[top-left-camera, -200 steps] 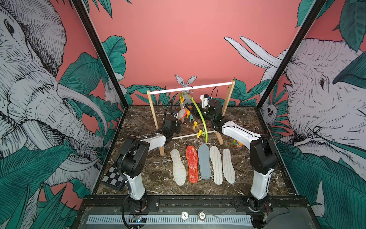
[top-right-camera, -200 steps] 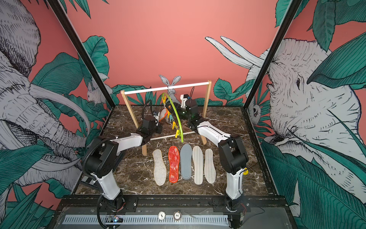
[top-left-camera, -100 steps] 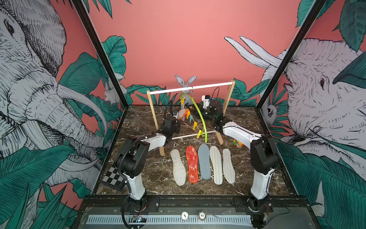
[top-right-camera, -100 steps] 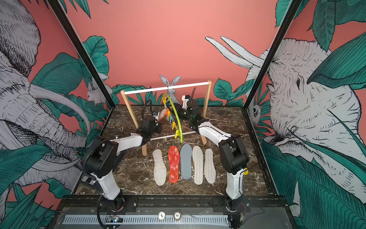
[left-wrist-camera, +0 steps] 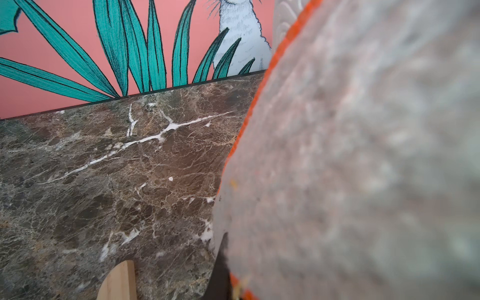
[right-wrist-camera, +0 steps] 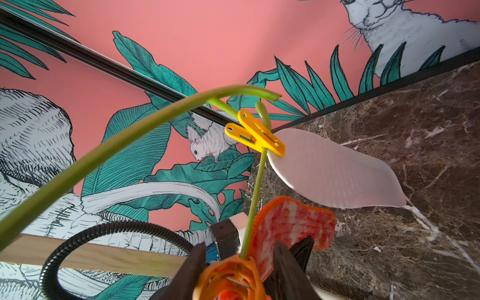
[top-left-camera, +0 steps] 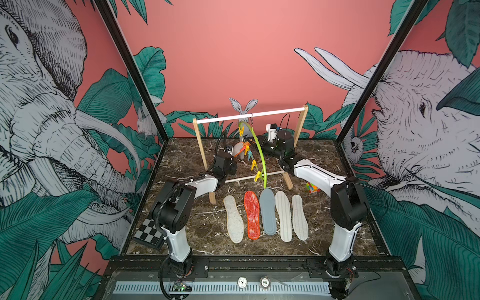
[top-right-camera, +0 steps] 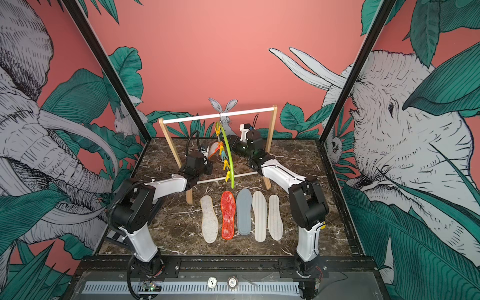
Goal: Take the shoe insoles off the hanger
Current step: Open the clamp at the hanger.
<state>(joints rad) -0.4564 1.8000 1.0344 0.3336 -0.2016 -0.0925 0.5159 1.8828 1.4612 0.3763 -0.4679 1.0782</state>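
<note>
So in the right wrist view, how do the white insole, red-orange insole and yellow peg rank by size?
1. white insole
2. red-orange insole, partly hidden, true size unsure
3. yellow peg

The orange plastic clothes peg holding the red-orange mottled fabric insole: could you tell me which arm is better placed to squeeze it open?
Right. The right tool flanks the orange plastic clothes peg; the left tool is shut on the red-orange mottled fabric insole itself.

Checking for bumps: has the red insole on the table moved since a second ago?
No. The red insole sits unchanged relative to the wooden rack.
</note>
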